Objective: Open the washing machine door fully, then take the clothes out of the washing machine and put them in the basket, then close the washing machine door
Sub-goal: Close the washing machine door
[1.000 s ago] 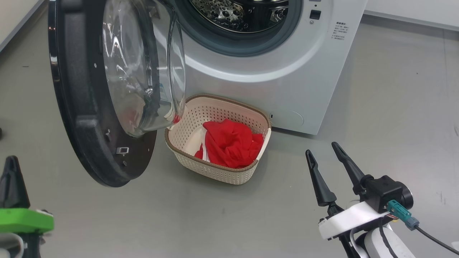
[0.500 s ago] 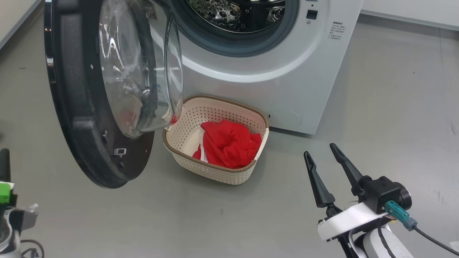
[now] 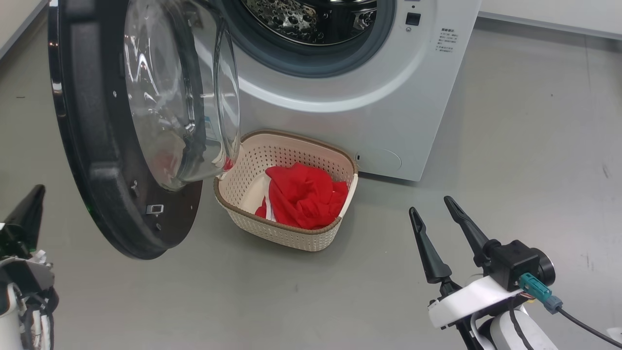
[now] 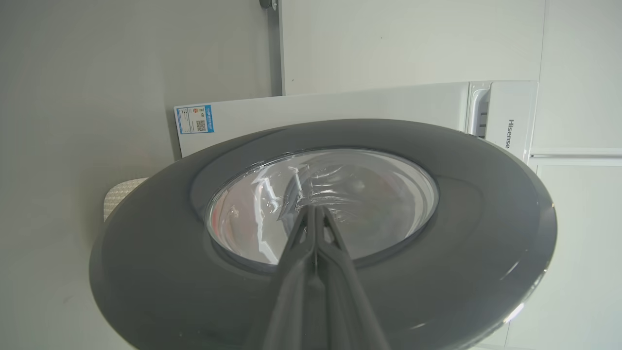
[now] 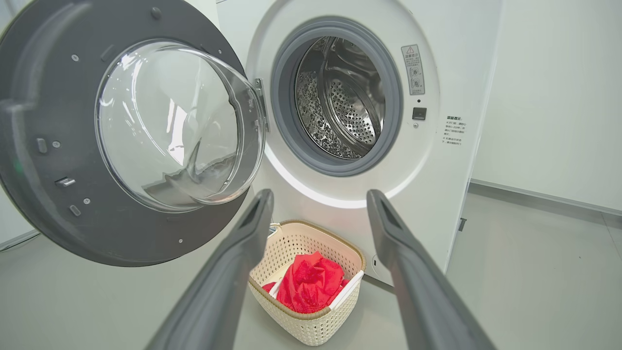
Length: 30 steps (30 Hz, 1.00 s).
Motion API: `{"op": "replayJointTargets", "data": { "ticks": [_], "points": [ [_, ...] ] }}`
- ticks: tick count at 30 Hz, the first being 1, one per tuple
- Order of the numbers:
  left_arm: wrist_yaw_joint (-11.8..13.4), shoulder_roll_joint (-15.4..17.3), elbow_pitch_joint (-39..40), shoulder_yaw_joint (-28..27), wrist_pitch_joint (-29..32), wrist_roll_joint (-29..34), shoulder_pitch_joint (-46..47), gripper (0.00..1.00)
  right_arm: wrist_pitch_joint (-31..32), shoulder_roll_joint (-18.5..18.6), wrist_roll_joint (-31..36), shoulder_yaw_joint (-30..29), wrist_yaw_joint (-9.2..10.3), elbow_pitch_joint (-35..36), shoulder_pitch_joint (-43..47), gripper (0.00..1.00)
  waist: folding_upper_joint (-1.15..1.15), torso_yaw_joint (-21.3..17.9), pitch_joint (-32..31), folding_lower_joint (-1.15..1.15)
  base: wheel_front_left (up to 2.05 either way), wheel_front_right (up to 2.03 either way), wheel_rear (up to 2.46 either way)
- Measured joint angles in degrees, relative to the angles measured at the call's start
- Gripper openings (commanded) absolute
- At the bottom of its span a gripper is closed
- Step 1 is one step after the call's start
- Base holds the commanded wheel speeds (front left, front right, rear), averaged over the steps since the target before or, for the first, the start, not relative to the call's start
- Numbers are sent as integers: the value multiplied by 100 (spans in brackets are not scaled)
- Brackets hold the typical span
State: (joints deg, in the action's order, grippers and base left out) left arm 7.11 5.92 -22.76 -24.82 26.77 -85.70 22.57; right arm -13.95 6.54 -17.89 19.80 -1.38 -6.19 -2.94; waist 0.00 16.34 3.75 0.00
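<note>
Before the washing machine [image 3: 379, 112], door [image 3: 92, 160] open, clothes [image 3: 301, 201] lie in the basket [image 3: 286, 234]; right fingers [image 3: 428, 255] apart, left fingers [image 4: 299, 277] together, apparently holding nothing.

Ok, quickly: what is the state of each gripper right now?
Left gripper: shut, holding nothing.
Right gripper: open, holding nothing.

looks like a lab-style test room: plain white wall panels [image 5: 549, 97], smooth grey floor [image 3: 525, 121], a freestanding washing machine [image 3: 350, 116].
</note>
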Motion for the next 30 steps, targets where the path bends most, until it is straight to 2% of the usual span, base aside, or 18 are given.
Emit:
{"op": "replayJointTargets", "data": {
  "ticks": [17,30],
  "points": [
    [16,0,55,546,1390,-321,-62,0,0,-1,0,20,-5,-24,0,100,0,-37,-42,0,0,0,0],
    [16,-179,113,646,1752,-569,-242,0,-1,-2,0,26,-5,-35,0,100,0,-62,-50,0,0,0,0]
  ]
}}
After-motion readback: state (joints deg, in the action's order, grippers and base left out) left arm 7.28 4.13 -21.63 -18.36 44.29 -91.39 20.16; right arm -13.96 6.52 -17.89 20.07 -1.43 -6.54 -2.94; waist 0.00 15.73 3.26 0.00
